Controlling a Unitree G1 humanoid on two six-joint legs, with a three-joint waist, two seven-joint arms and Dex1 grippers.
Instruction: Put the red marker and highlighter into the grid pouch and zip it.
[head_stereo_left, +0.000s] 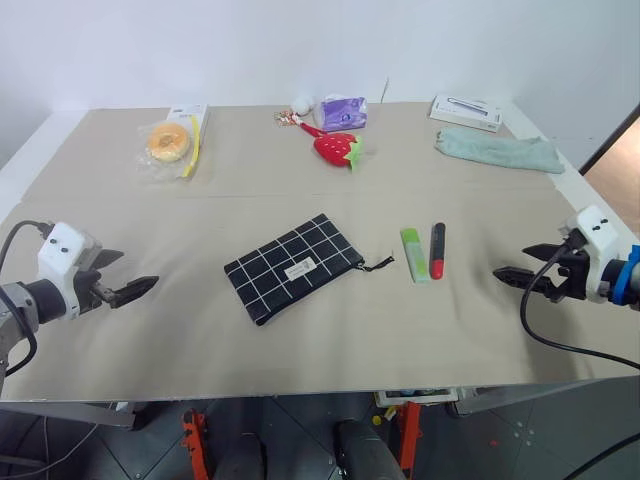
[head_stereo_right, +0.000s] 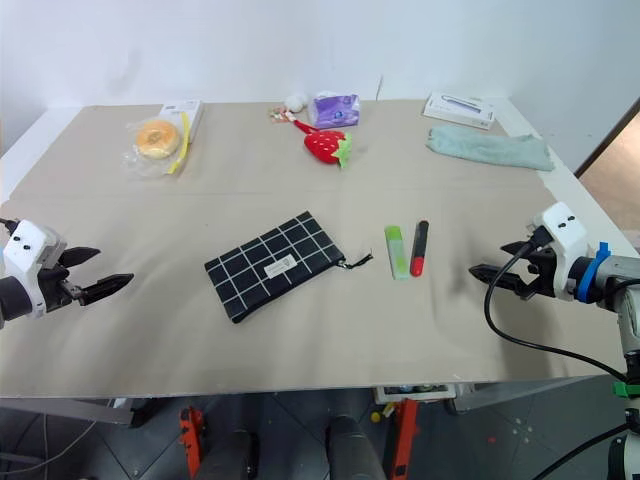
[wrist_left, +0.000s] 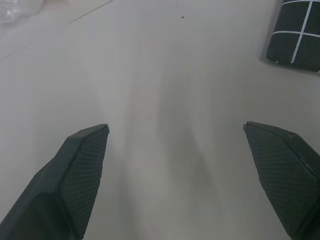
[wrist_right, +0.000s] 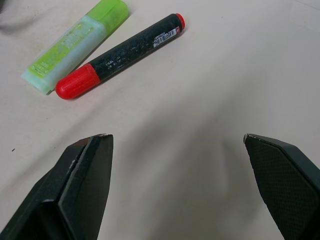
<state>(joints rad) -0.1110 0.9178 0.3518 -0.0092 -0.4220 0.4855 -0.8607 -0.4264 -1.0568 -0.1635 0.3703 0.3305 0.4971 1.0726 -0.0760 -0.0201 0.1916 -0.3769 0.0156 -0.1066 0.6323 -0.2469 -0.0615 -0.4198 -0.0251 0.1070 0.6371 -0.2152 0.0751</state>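
Left gripper (head_stereo_left: 135, 288) wide open, empty, low over table's (head_stereo_left: 120, 330) left side, right gripper (head_stereo_left: 512, 273) wide open, empty, pointing at red marker (head_stereo_left: 437, 250) beside highlighter (head_stereo_left: 414, 254), grid pouch (head_stereo_left: 292, 267) between arms

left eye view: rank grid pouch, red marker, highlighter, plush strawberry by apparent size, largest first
1. grid pouch, clearly the largest.
2. plush strawberry, though it lies farther from the camera, so it may look smaller than it is.
3. red marker and highlighter: about the same length, lying side by side; the highlighter is wider. Too close to rank.
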